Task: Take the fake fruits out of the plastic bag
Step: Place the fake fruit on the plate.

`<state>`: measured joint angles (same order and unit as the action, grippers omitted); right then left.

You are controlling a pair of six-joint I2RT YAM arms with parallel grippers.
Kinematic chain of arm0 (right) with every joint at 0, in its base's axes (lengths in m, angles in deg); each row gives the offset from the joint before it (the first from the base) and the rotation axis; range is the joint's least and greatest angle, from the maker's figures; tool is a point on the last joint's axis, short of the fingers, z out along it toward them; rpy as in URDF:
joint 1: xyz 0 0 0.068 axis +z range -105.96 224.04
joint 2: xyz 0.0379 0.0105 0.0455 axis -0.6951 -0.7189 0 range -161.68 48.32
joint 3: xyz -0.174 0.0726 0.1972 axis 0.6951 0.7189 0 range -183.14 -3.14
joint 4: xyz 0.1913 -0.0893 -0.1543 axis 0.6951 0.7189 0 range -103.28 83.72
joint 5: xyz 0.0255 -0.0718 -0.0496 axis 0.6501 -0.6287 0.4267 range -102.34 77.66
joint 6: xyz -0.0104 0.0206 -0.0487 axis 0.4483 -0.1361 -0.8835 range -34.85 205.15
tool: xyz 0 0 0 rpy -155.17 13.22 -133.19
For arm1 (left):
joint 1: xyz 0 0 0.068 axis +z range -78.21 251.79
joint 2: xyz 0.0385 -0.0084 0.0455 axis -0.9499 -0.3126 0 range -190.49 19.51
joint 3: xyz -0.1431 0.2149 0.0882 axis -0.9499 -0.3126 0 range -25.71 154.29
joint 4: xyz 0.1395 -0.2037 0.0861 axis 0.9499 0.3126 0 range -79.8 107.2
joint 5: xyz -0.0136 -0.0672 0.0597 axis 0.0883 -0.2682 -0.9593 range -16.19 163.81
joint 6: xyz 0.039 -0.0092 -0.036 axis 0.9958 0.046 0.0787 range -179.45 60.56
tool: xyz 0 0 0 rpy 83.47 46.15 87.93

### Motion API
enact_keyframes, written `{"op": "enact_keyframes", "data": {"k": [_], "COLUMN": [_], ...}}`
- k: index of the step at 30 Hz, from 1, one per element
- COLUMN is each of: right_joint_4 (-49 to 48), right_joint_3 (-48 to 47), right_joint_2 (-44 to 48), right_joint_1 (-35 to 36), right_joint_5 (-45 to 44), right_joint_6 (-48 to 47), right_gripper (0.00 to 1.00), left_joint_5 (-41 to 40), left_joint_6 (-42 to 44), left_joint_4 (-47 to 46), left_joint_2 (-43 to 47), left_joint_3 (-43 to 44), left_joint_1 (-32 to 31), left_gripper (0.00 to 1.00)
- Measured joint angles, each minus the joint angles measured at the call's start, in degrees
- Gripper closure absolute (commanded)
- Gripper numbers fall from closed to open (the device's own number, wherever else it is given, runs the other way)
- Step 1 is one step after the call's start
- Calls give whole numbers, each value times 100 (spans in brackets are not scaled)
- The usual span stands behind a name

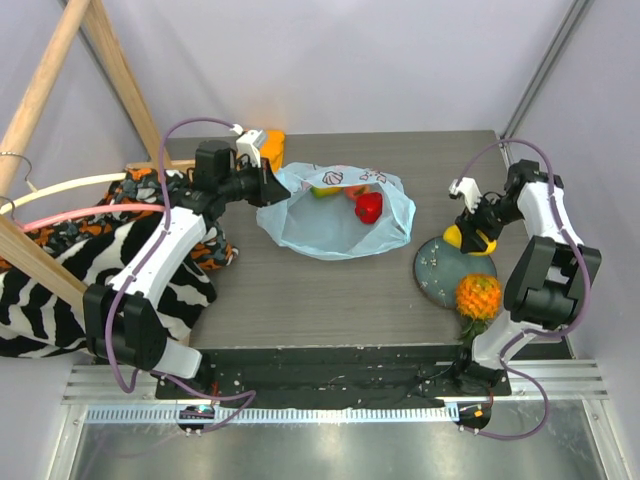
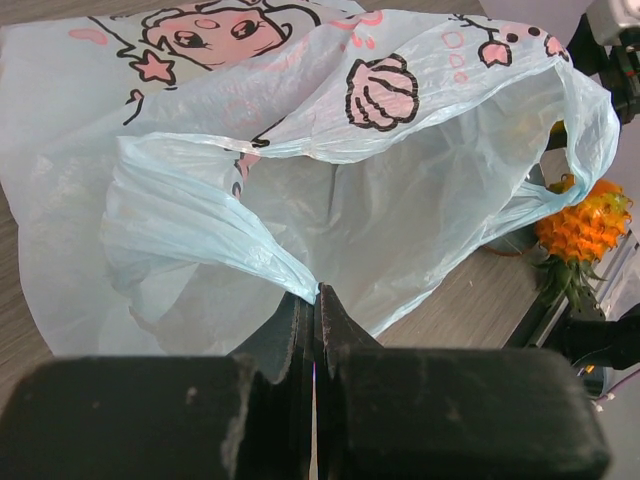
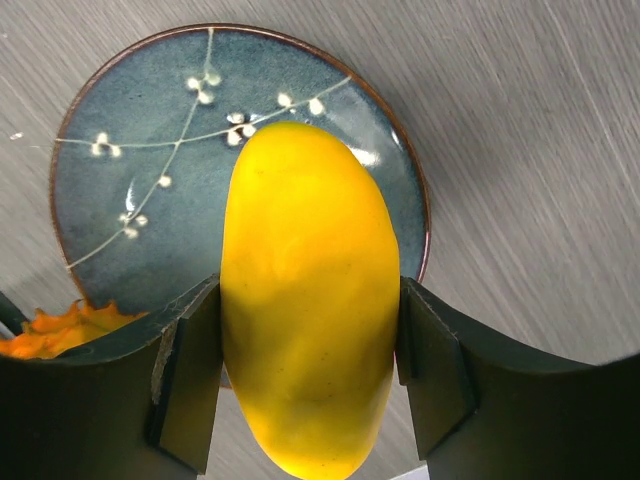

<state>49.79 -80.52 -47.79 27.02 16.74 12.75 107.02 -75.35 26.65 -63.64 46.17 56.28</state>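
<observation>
Top external view: a grey wood-grain table sits between pale walls, with a wooden frame and a zebra-striped cloth at the left. The plastic bag lies upper centre, a red fruit showing at its mouth. The left gripper is pinched tight on the bag's edge. At right, the right gripper holds a yellow fruit between wide-set jaws over a blue plate. The pineapple lies at the plate's lower rim.

Left arm, right arm: white shells, black joints, looping purple cables.
</observation>
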Motion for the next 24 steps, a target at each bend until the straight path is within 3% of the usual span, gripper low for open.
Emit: {"op": "enact_keyframes", "data": {"k": [7, 11, 12, 16, 17, 24], "right_joint_4": [118, 101, 42, -76, -28, 638], "right_joint_3": [-28, 258, 343, 424, 358, -1451], "right_joint_2": [-566, -531, -505, -350, -306, -260], "right_joint_1": [90, 90, 90, 90, 90, 168], "right_joint_5": [-343, -457, -461, -461, -457, -63], "right_joint_6": [-245, -262, -236, -133, -116, 140], "right_gripper": [61, 38, 23, 12, 1, 0], "left_joint_5": [33, 33, 33, 57, 74, 195], "left_joint_6": [140, 181, 181, 181, 181, 83], "left_joint_4": [90, 109, 107, 107, 107, 20], "left_joint_2": [2, 9, 11, 17, 17, 17], "left_joint_3": [0, -2, -4, -11, -11, -11], "left_joint_1": [4, 7, 7, 7, 7, 7], "left_gripper": [100, 100, 100, 100, 100, 100]}}
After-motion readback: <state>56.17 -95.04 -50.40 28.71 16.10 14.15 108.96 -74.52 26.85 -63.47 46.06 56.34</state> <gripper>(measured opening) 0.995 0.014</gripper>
